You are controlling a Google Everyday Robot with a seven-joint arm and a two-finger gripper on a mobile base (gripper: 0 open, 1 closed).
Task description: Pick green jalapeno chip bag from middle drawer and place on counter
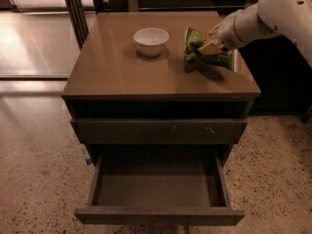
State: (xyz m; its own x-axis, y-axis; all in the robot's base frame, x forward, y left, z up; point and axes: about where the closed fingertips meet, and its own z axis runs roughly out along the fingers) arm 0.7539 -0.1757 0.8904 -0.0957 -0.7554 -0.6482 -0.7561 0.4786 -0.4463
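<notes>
The white robot arm (pixel 273 11) runs out of view at the top and right edges, so only its last section shows. The tan end effector (pixel 212 44) is partly sunk into the folds of the crinkled green foil jalapeno chip bag (pixel 196 58), and the bag's pale lettering cannot be read. The gap straight below the end effector, under the slab, is too dark to see into.

Left of the end effector in the view, well apart from it, a small round white bowl (pixel 151 39) stands upright; its inside shows plain white. Far below and nearer the camera, the wide shallow dark grey-brown drawer (pixel 158 216) is pulled out, its smooth grey floor in view. Above it sits a closed dark drawer front with small pale scratches (pixel 146 130).

The end effector is opening at the upper part of the bag, which is bunched up with its lower edge on the glossy tan-brown square worktop (pixel 122 74), near the right rear corner.
</notes>
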